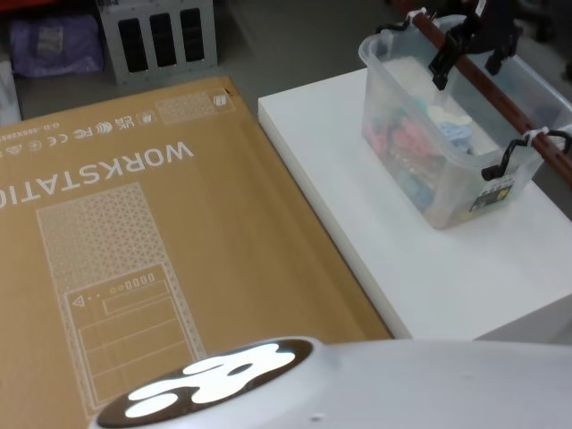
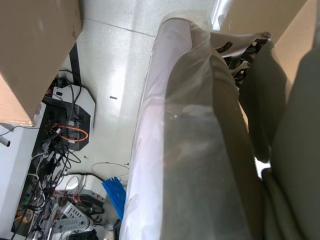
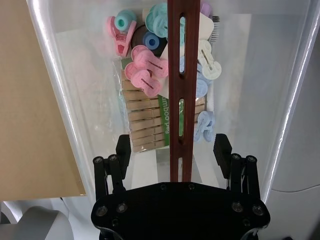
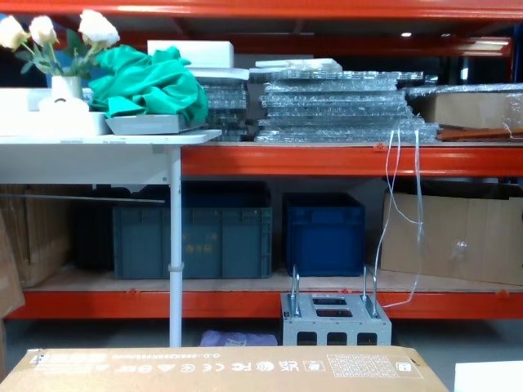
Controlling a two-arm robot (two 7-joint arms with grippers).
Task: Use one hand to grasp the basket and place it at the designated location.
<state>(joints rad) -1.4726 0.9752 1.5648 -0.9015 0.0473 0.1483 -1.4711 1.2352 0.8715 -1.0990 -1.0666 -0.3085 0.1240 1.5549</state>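
Whitish see-through plastic basket [image 1: 420, 183] sits on the white counter [image 1: 357, 179] — it looks light, a bit bendy, slippery. Its wooden bar handle [image 3: 172, 65] looks stiff — likely the best spot to hold. The right gripper [image 3: 172, 147] has its fingers [image 3: 123, 150] spread, one each side of it.

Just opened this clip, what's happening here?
The right gripper is poised over the basket on the white table, its open fingers straddling the wooden bar handle, not yet closed on it. The basket, holding plastic clips and wooden pegs, is not yet lifted. The left gripper is parked low, off the table.
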